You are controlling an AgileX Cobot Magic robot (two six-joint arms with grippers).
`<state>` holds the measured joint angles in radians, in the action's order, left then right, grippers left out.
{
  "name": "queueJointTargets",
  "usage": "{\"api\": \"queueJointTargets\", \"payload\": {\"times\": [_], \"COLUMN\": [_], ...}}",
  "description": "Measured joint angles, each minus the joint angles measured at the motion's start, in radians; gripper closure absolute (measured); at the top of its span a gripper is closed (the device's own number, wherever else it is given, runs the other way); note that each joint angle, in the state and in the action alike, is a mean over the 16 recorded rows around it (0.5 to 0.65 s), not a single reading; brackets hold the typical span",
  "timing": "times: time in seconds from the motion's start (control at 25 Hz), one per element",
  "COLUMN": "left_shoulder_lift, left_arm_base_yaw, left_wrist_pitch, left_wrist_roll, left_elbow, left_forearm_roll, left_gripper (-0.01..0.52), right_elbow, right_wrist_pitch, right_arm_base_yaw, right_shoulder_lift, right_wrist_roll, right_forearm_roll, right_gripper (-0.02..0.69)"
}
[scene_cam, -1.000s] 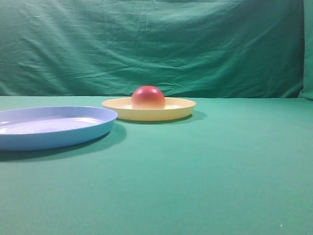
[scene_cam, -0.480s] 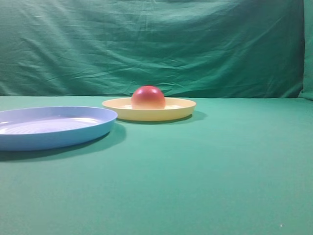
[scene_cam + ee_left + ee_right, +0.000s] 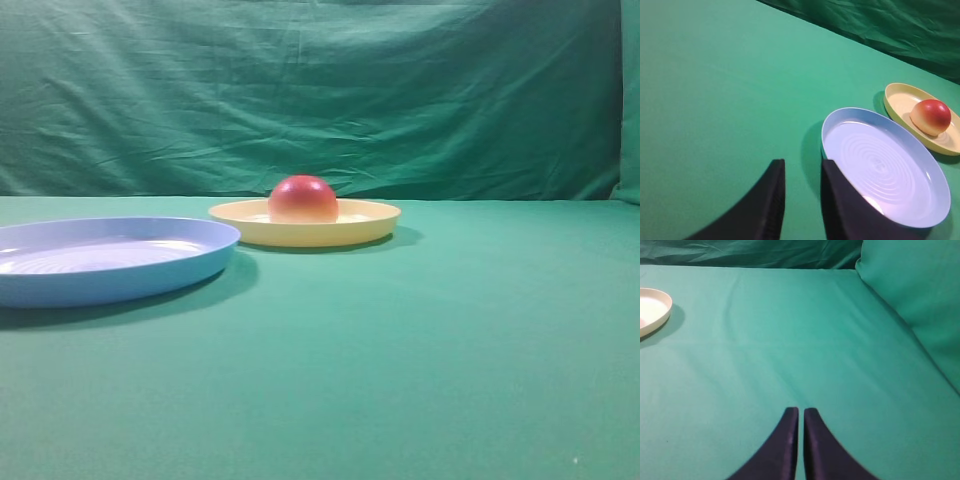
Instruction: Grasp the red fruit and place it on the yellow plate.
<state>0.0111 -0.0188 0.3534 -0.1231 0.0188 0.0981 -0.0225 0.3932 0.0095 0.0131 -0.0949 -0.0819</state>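
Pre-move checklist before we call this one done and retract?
1. red fruit on the yellow plate, not on the blue plate: ok.
2. Fruit free of both grippers: ok.
3. right gripper shut, nothing held, over bare green cloth: ok.
4. left gripper holds nothing, jaws slightly apart: ok.
5. Left gripper clearance to the blue plate rim: cannot tell, they overlap in the left wrist view.
6. Fruit settled, not rolling: ok.

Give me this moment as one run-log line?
fruit: on yellow plate | blue plate: bare | left gripper: open, holding nothing | right gripper: shut, holding nothing
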Motion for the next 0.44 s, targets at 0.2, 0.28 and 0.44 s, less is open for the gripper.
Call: {"api": "queueJointTargets", "payload": {"times": [0.2,0.28,0.44], "left_shoulder_lift": [0.000,0.000,0.000], "left_arm_base_yaw": [0.000,0.000,0.000], "left_wrist_pitch": [0.000,0.000,0.000], "left_wrist_roll": [0.000,0.000,0.000], "left_elbow": [0.000,0.000,0.000], "left_forearm_roll": [0.000,0.000,0.000], "left_gripper": [0.357,0.357,0.357], "right_elbow": [0.000,0.000,0.000], "right_wrist_pitch": [0.000,0.000,0.000], "right_arm_base_yaw": [0.000,0.000,0.000], "right_shoulder_lift": [0.000,0.000,0.000], "right_wrist_roll": [0.001,0.001,0.001], "right_forearm_roll": [0.001,0.001,0.001], "right_gripper": [0.665,0.665,0.665]}}
